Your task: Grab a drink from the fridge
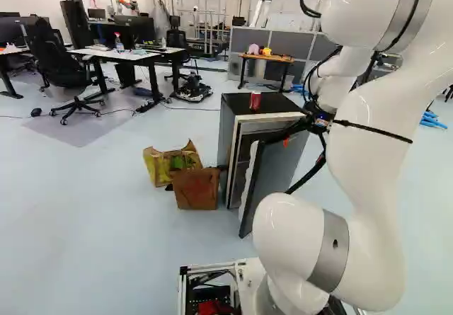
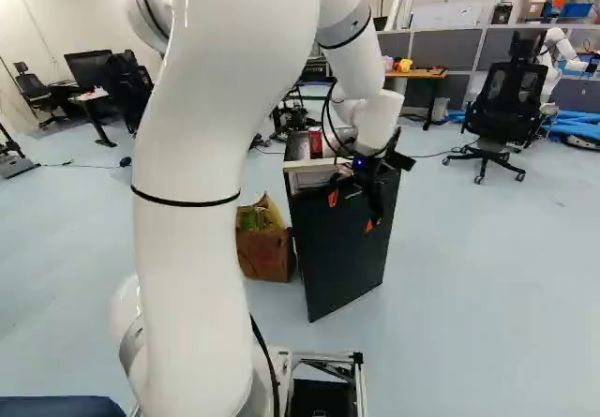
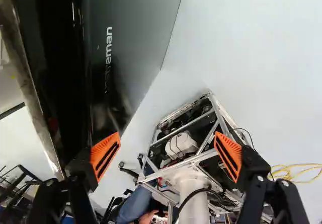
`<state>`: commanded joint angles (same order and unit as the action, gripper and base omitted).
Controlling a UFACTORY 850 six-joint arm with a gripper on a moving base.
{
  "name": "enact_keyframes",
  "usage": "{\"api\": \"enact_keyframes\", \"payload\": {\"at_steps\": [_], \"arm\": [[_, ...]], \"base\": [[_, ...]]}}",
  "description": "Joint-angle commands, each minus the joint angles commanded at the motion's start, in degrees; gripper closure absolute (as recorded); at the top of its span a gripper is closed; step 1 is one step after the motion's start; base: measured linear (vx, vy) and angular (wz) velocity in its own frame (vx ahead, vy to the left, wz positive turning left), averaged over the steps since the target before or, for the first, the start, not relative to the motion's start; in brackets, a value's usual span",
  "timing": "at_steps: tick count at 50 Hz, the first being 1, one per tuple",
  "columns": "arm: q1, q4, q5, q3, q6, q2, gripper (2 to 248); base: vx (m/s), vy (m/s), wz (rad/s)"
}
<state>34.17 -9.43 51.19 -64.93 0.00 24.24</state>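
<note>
Fingers, wrist view: the two fingers of the gripper stand well apart, with nothing clamped between their orange pads.
Fridge door, wrist view: the dark outer face of the fridge door lies beside one finger; whether they touch cannot be told. Such a spread posture suits pushing or hooking the door, rather than pinching it.
Robot base, wrist view: the metal frame of the robot base shows beyond the gap between the fingers, because the wrist camera looks back and down towards it.
Fridge, left base view: the fridge stands behind the fingers, its door swung partly open towards the base. The arm probably reaches over the door so as to control its swing and clear a way inside.
Drink, left base view: a red can stands upright on the fridge top, beyond the fingers; no drink can be made out inside the cabinet.
Cardboard box, left base view: the cardboard box sits on the floor beside the fridge, lower than the fingers.
Gripper, right base view: it hangs near the door's upper part, the can beyond it; more opening is likely needed before reaching in.
</note>
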Motion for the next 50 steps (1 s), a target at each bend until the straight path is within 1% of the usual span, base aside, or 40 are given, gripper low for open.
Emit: {"api": "enact_keyframes", "payload": {"at_steps": [24, 50], "arm": [[-4.2, 2.7, -0.1, 0.3, 0.0, -0.2, 3], [-8.8, 5.0, -1.9, 0.4, 0.0, -0.2, 3]], "base": [[0.0, 0.0, 0.0], [0.0, 0.0, 0.0]]}}
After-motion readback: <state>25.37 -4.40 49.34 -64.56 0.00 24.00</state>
